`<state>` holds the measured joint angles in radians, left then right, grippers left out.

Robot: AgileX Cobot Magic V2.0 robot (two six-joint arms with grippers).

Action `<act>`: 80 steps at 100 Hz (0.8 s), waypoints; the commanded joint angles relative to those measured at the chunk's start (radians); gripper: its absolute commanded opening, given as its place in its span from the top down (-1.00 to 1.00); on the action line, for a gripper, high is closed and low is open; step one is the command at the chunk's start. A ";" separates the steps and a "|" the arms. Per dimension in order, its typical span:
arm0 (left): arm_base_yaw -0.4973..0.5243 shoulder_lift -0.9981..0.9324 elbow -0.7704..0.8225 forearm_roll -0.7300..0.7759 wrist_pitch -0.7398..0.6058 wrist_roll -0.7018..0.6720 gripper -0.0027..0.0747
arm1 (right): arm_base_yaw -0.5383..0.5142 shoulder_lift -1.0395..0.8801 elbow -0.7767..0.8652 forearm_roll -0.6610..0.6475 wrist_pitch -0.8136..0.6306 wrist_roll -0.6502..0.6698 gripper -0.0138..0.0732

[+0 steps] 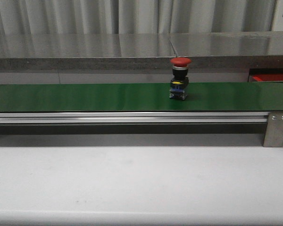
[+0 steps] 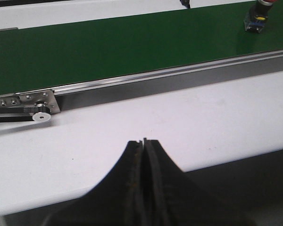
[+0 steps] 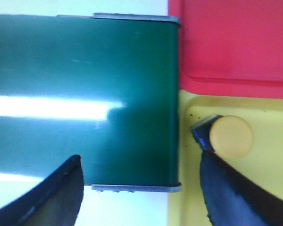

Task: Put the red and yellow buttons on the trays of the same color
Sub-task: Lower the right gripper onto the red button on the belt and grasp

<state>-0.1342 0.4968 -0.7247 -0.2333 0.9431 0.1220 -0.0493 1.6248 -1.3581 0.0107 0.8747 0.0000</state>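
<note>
Red button on belt, yellow button in yellow tray

Belt (image 1: pixel 85 96) fills part of what I see, green and stretching away beyond my left gripper (image 2: pixel 144 141), whose fingers are pressed together over the white table (image 2: pixel 179 122). Under my right gripper (image 3: pixel 141 188), spread wide, the belt end sits between the fingers. Beside that end lie the red tray (image 3: pixel 236 42) and yellow tray (image 3: pixel 269 188). The yellow button (image 3: pixel 228 136) rests in the yellow tray, beyond one fingertip. The red button (image 1: pixel 180 77) stands upright on the belt, well away from my left gripper
</note>
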 commanded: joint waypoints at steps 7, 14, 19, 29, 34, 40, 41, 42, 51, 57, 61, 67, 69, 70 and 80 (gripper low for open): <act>-0.006 0.004 -0.024 -0.018 -0.061 -0.005 0.98 | 0.064 -0.053 -0.020 0.047 -0.026 -0.058 -0.52; -0.006 0.004 -0.024 -0.018 -0.061 -0.005 0.98 | 0.087 -0.053 -0.023 0.076 -0.024 -0.081 -0.52; -0.006 0.004 -0.024 -0.018 -0.061 -0.005 0.98 | 0.102 -0.053 -0.024 0.092 -0.024 -0.096 -0.52; -0.006 0.004 -0.024 -0.018 -0.061 -0.005 0.98 | 0.125 -0.052 -0.033 0.099 -0.023 -0.102 -0.52; -0.006 0.004 -0.024 -0.018 -0.061 -0.005 0.98 | 0.133 -0.049 -0.041 0.099 -0.021 -0.104 -0.52; -0.006 0.004 -0.024 -0.018 -0.061 -0.005 0.98 | 0.145 -0.039 -0.059 0.102 -0.009 -0.117 -0.52; -0.006 0.004 -0.024 -0.018 -0.061 -0.005 0.98 | 0.146 -0.034 -0.064 0.103 -0.005 -0.122 -0.52; -0.006 0.004 -0.024 -0.018 -0.061 -0.005 0.98 | 0.150 -0.032 -0.068 0.105 -0.002 -0.124 -0.52; -0.006 0.004 -0.024 -0.018 -0.061 -0.005 0.98 | 0.167 0.002 -0.114 0.122 0.036 -0.145 -0.52; -0.006 0.004 -0.024 -0.018 -0.061 -0.005 0.98 | 0.178 0.029 -0.150 0.138 0.061 -0.158 -0.52; -0.006 0.004 -0.024 -0.018 -0.061 -0.005 0.98 | 0.185 0.047 -0.167 0.147 0.077 -0.172 -0.52; -0.006 0.004 -0.024 -0.018 -0.061 -0.005 0.98 | 0.197 0.073 -0.195 0.160 0.097 -0.185 -0.52; -0.006 0.004 -0.024 -0.018 -0.063 -0.005 0.98 | 0.199 0.082 -0.203 0.163 0.101 -0.189 -0.52; -0.006 0.004 -0.024 -0.018 -0.063 -0.005 0.98 | 0.201 0.084 -0.206 0.165 0.105 -0.190 -0.52; -0.006 0.004 -0.024 -0.018 -0.063 -0.005 0.98 | 0.215 0.123 -0.241 0.175 0.125 -0.205 -0.52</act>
<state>-0.1342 0.4968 -0.7247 -0.2333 0.9431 0.1220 0.1547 1.7650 -1.5426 0.1672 1.0025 -0.1782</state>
